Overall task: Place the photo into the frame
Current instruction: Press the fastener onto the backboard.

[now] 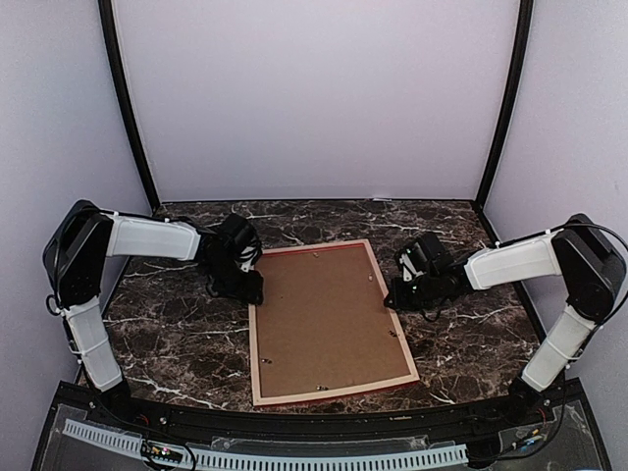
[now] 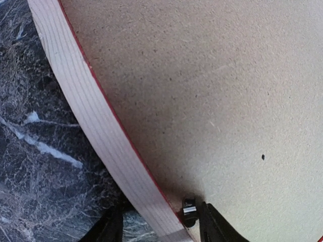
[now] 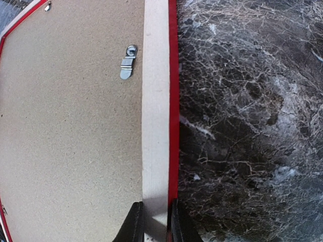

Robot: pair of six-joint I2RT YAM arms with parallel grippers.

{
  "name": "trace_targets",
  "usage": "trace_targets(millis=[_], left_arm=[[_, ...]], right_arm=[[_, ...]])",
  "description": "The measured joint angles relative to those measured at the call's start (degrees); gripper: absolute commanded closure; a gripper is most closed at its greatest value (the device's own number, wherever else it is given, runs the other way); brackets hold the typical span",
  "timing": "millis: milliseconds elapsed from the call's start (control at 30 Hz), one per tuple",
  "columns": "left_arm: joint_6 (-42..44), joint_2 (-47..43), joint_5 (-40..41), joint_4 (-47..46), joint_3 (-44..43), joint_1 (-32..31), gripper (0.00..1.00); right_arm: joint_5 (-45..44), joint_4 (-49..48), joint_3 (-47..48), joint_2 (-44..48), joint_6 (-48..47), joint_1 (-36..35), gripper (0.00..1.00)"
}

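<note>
Pale-wood rail of the frame clamped between the fingers of the right gripper. At the frame's opposite side the left gripper straddles the rail, jaws apart, one finger just beside a small dark clip. The frame lies face down on the marble table, brown backing board seated inside it. The photo is nowhere in view, likely beneath the board. Fastening appears in hand: next, clips need turning over the board
</note>
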State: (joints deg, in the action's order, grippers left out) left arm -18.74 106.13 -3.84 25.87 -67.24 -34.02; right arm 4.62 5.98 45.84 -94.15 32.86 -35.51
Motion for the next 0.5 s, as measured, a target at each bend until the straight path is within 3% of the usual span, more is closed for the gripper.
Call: trace_targets(millis=[500], left_arm=[[0.1,-1.1,1.5,2.1,-0.1,0.0,0.35]], right_arm=[[0.0,-0.2,-0.1,0.0,0.0,0.0,0.94]])
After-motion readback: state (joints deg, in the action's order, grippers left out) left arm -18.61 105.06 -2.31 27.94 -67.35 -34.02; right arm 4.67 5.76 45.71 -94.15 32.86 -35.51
